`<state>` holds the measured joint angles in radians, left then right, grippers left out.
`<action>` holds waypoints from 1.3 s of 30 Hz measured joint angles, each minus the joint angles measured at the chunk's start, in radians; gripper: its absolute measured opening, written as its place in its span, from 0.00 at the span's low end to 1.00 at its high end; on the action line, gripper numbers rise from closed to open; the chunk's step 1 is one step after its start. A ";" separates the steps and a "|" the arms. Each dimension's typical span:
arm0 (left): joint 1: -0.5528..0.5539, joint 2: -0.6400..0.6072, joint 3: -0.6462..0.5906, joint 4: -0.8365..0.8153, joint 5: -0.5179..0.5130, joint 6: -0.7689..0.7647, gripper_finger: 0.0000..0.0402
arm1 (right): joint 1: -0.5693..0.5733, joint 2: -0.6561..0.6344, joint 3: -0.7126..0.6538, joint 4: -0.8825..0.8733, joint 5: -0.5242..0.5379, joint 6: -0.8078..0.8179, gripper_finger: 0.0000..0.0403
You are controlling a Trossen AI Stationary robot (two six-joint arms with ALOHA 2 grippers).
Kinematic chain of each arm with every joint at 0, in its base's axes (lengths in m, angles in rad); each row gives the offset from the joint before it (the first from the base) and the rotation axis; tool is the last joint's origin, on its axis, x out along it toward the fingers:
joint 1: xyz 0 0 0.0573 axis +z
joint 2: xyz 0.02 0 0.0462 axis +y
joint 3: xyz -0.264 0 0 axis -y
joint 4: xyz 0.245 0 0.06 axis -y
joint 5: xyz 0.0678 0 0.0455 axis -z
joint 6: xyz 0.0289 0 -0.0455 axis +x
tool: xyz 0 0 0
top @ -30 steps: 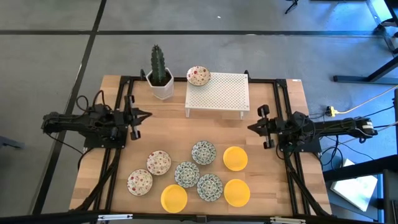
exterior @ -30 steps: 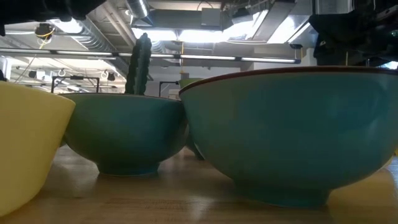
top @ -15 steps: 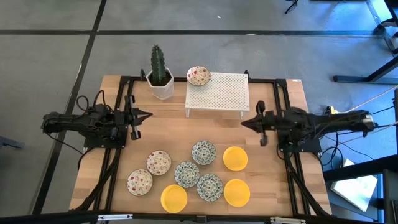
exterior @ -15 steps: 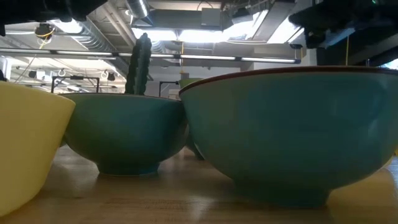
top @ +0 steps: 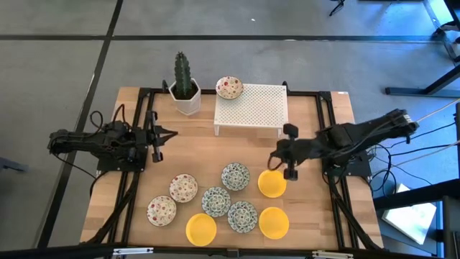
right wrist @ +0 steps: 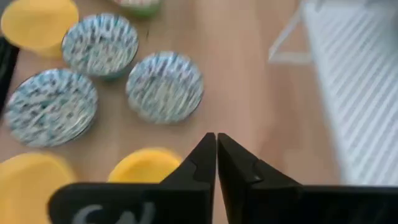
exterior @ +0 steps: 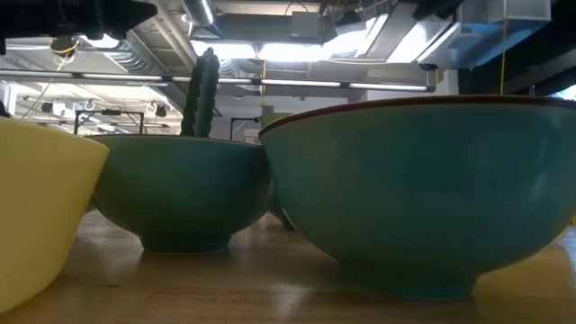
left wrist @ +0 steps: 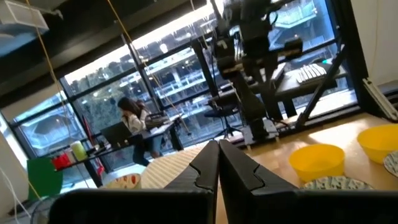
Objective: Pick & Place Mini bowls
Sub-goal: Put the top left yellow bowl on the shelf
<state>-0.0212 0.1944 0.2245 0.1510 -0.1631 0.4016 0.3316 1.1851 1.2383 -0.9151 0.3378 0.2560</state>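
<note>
Eight mini bowls lie on the table's near half. Two are red-specked (top: pixel 183 188) (top: pixel 162 211), three blue-green (top: pixel 235 176) (top: pixel 215 201) (top: pixel 242 216), three yellow (top: pixel 272 183) (top: pixel 274 222) (top: pixel 200 229). A third red-specked bowl (top: pixel 229 88) rests on the white rack's far left corner (top: pixel 251 108). My right gripper (top: pixel 273 155) hangs shut and tipped down over the table, just beyond the far yellow bowl (right wrist: pixel 146 167), touching nothing. My left gripper (top: pixel 169 133) waits shut at the table's left side.
A cactus in a white pot (top: pixel 186 97) stands at the far left, beside the rack. Dark frame rails (top: pixel 147 115) run along both sides of the table. Bare wood (top: pixel 215 151) lies between the rack and the bowls.
My right gripper has swung out from the table's right side toward the left and near edges, coming over the bowls, and has tipped from about level to pointing steeply down. Its fingers stay shut. No bowl has moved.
</note>
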 joint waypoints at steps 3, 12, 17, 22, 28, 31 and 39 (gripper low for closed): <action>0.000 0.000 0.000 -0.006 0.000 -0.037 0.02 | 0.007 0.085 0.101 -0.179 -0.046 0.143 0.10; 0.000 0.000 0.000 -0.033 0.000 -0.077 0.02 | 0.008 0.204 0.113 -0.369 -0.129 0.397 0.38; 0.000 0.000 0.000 -0.033 0.000 -0.077 0.02 | 0.014 0.243 0.048 -0.345 -0.122 0.421 0.54; 0.000 0.000 0.000 -0.033 0.000 -0.076 0.01 | 0.014 0.249 -0.075 -0.196 -0.141 0.421 0.63; 0.000 0.000 0.000 -0.032 0.000 -0.075 0.02 | 0.014 0.249 -0.211 -0.020 -0.156 0.430 0.62; 0.000 0.000 0.000 -0.030 0.000 -0.075 0.02 | 0.008 0.248 -0.249 -0.017 -0.142 0.441 0.62; 0.000 0.000 0.000 -0.023 0.000 -0.077 0.01 | 0.005 0.248 -0.320 0.050 -0.186 0.454 0.62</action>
<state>-0.0216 0.1944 0.2245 0.1284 -0.1630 0.3241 0.3370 1.4334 0.9184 -0.8655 0.1520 0.7101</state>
